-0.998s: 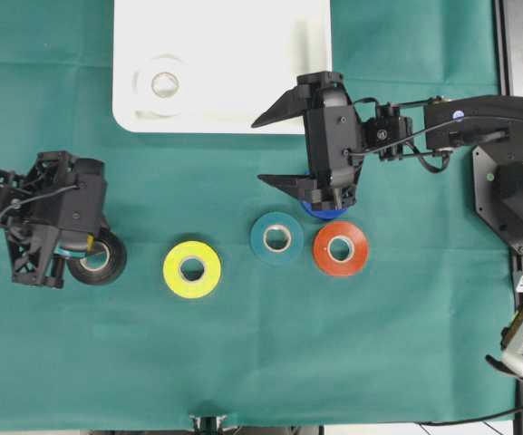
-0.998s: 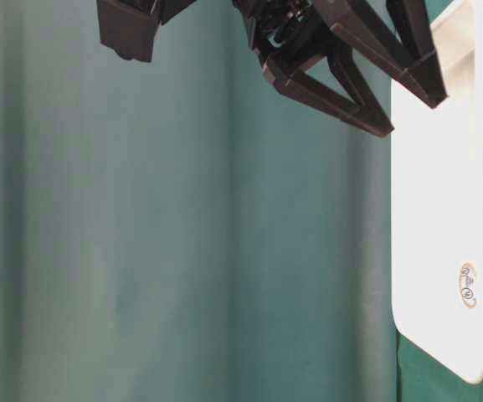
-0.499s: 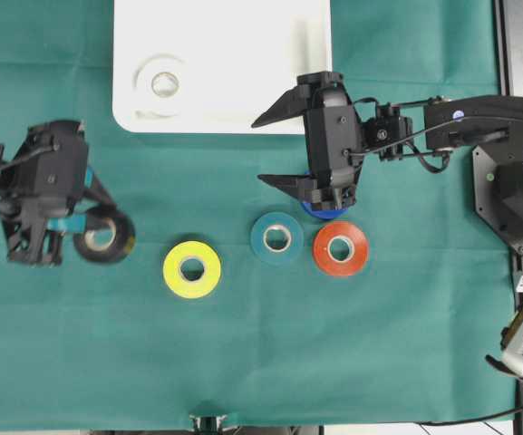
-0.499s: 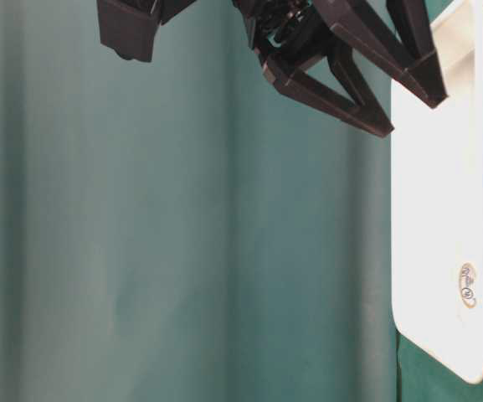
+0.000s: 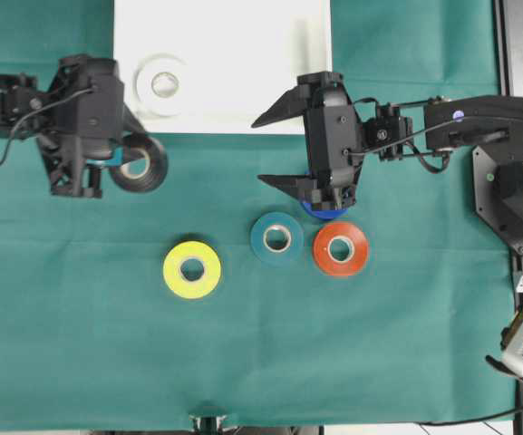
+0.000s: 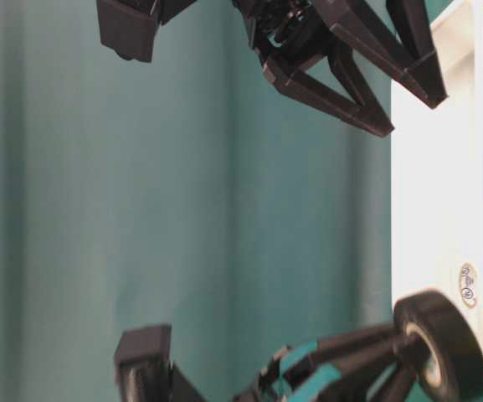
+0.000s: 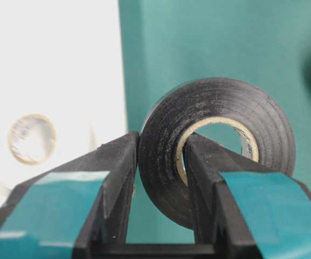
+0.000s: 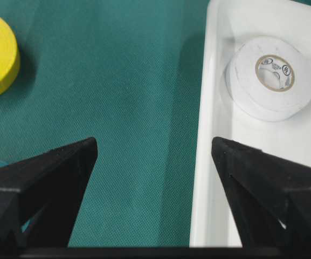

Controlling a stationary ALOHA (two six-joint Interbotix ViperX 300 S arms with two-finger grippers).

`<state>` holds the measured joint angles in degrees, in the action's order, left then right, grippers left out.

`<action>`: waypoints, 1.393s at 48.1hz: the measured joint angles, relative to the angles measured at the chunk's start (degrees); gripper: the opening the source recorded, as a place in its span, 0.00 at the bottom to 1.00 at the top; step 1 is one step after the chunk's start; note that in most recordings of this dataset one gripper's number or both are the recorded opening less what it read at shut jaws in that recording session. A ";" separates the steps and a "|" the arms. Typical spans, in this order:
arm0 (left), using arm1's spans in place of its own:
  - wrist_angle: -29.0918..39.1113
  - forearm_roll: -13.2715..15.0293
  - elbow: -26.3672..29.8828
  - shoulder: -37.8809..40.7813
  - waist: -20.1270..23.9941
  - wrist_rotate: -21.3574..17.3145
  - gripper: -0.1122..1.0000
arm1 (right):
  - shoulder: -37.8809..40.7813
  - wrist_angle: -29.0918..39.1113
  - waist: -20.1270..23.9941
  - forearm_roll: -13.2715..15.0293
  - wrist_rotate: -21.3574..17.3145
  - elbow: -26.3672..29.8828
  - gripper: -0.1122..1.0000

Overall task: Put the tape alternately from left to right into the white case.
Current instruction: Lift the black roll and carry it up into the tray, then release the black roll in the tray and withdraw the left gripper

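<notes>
Left gripper (image 5: 127, 167) was clamped on the black tape roll (image 5: 140, 166), one finger (image 7: 117, 162) pressed against the roll's outer face and the other through its pale core, as the left wrist view showed plainly. Its arm reached in from the left edge of the green cloth (image 5: 80, 344), level and low, with the roll held on edge just short of the near rim of the white case (image 5: 243, 122), close to the case's near left corner; from table level the black roll (image 6: 440, 345) stood upright beside the case wall. Right gripper (image 5: 279, 149) hung with its fingers spread wide and nothing between them, one tip over the near rim of the case, the other over bare cloth; its arm came in from the right edge, the wrist about level. Inside the case lay the white tape roll (image 5: 161, 84), flat, toward the left end; the right wrist view showed it too (image 8: 269, 76). On the cloth, yellow roll (image 5: 192, 269) lay flat left of centre, teal roll (image 5: 276, 238) and orange-red roll (image 5: 341, 248) just beside each other, apart from the yellow. Blue roll (image 5: 326, 211) showed only as a sliver under the right wrist housing, just above the gap between teal and orange-red.
</notes>
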<state>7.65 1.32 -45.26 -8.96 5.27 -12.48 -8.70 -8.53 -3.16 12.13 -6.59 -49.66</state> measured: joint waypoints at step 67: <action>3.52 0.00 23.03 20.74 11.69 -8.44 0.36 | 1.23 0.00 0.00 0.09 -0.44 0.00 0.73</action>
<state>11.16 1.32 -22.24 11.78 16.96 -20.92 -7.47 -8.53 -3.16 12.22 -7.03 -49.66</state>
